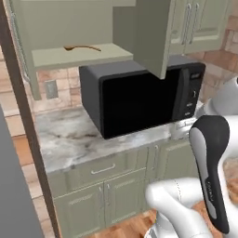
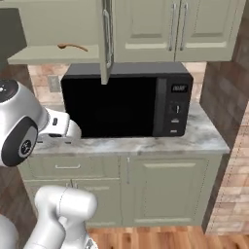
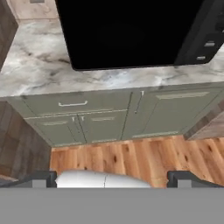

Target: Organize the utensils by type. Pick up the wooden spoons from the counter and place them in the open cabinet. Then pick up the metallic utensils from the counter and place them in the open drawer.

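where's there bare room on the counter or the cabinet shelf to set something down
The counter is bare left of the microwave, out to the dark wall edge, with a narrower strip along its front and a patch right of it. The open cabinet shelf holds one wooden spoon at the back; its front is free.

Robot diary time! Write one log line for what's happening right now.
gripper: open, empty | wooden spoon: on shelf of open cabinet | counter: holds microwave | drawer: shut
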### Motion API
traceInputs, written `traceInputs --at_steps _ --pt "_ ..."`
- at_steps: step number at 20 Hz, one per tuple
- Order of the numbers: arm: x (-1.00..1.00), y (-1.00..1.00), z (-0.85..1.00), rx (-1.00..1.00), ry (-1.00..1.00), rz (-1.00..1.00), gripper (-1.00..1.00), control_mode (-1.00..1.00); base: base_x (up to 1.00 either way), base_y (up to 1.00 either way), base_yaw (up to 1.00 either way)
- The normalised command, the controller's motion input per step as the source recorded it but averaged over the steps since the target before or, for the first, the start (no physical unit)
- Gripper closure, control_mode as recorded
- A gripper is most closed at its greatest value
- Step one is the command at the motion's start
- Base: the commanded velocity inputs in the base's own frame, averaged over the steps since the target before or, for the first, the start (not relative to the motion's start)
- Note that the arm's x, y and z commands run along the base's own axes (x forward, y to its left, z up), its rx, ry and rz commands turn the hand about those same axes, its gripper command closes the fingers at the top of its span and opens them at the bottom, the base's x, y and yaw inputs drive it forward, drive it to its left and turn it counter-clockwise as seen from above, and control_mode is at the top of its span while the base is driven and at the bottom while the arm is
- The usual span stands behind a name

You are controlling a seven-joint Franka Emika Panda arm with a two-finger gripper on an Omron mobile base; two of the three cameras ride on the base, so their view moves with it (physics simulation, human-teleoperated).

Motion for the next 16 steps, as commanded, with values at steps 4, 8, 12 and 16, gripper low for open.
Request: traceInputs --at_steps 4,8,12,16 --pt "0.0 0.0 0.0 0.0 0.0 0.0 -1.0 1.0 0.0 -0.57 -0.68" --pt "0.0 0.0 0.0 0.0 0.0 0.0 -1.0 1.0 0.0 -0.6 -0.68" --pt "0.0 0.0 0.0 0.0 0.0 0.0 -1.0 1.0 0.0 -0.66 -0.65" --pt "0.0 0.0 0.0 0.0 0.0 0.0 -1.0 1.0 0.0 -0.75 -0.65"
